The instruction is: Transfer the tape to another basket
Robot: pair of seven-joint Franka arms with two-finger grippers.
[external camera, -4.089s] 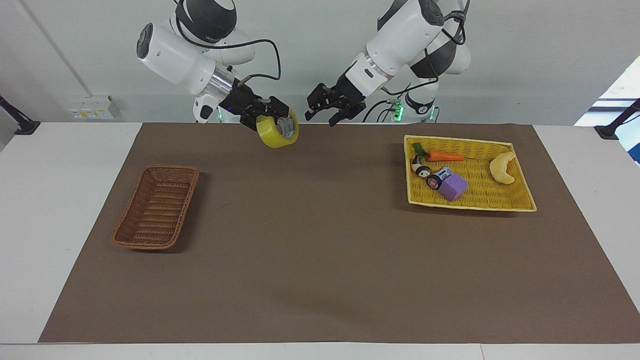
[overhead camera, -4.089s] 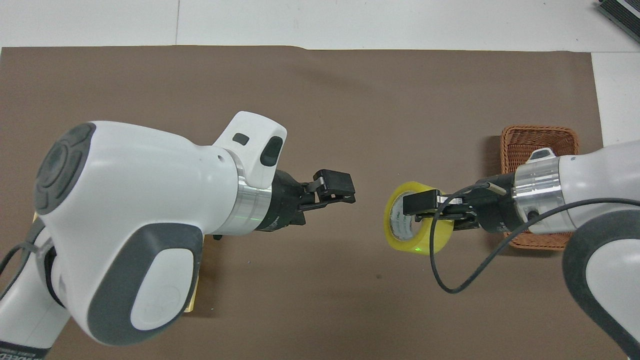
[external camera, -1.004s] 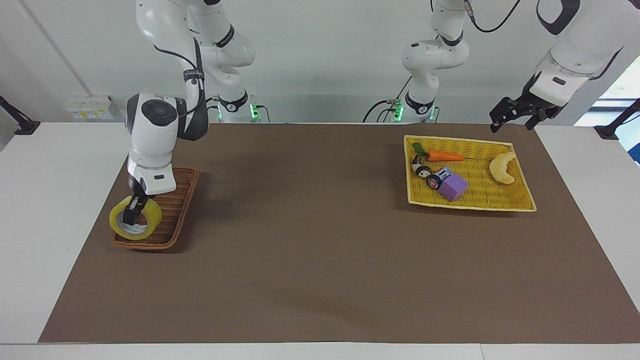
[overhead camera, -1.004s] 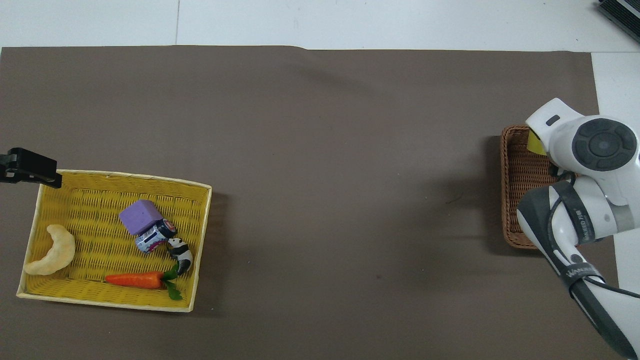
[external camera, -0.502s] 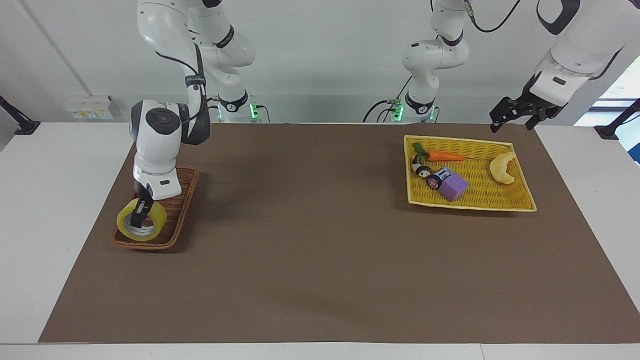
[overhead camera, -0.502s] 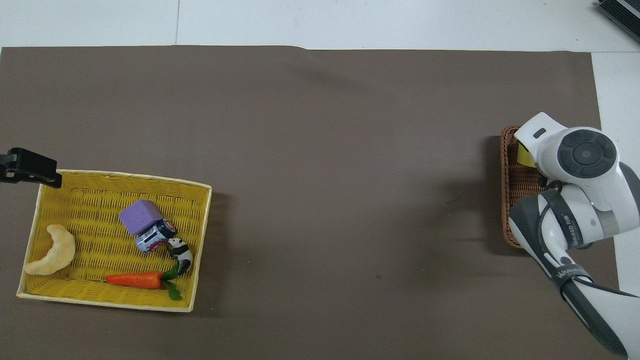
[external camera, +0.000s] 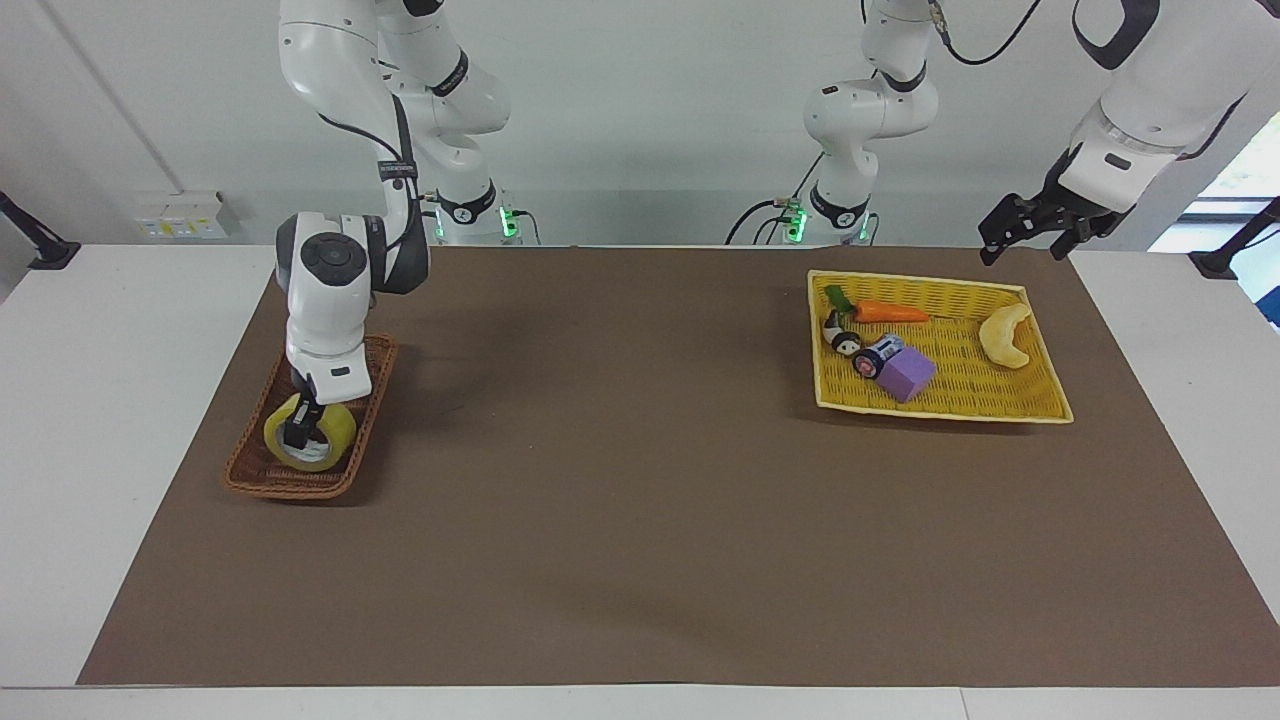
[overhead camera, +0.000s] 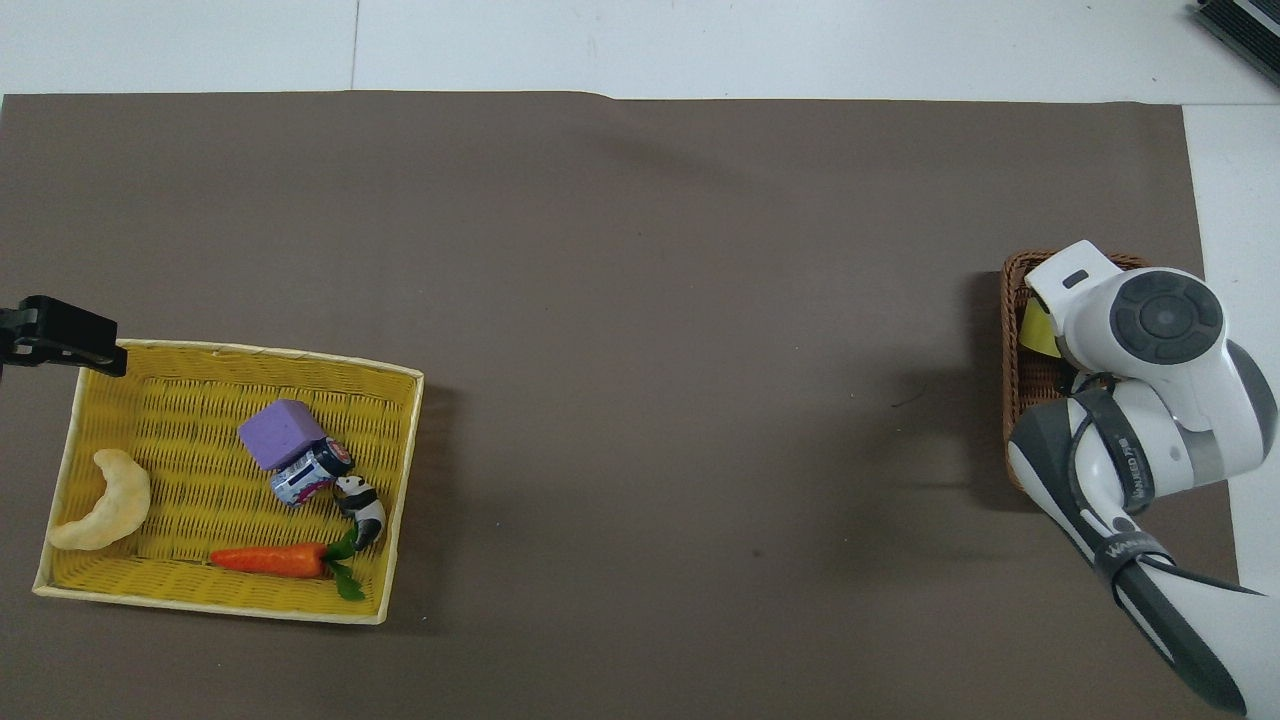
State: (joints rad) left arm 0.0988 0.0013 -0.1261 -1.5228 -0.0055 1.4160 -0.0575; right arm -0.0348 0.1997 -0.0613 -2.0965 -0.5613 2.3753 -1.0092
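Your surface: brown paper mat (external camera: 640, 480) over white table (external camera: 100, 400), pale wall. Right gripper (external camera: 297, 432) releases yellow tape roll (external camera: 312, 436) in the brown wicker basket (external camera: 262, 478); left gripper (external camera: 1022, 232) spread wide.

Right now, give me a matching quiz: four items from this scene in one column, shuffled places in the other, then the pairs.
Items:
1. tape
2. carrot
3. purple block
4. left claw

Places:
A. up in the air over the yellow tray's corner
B. lying along the yellow tray's wall nearest the robots
C. in the brown wicker basket, under the right claw
D. beside a small can in the yellow tray

Pairs: 1-C, 2-B, 3-D, 4-A
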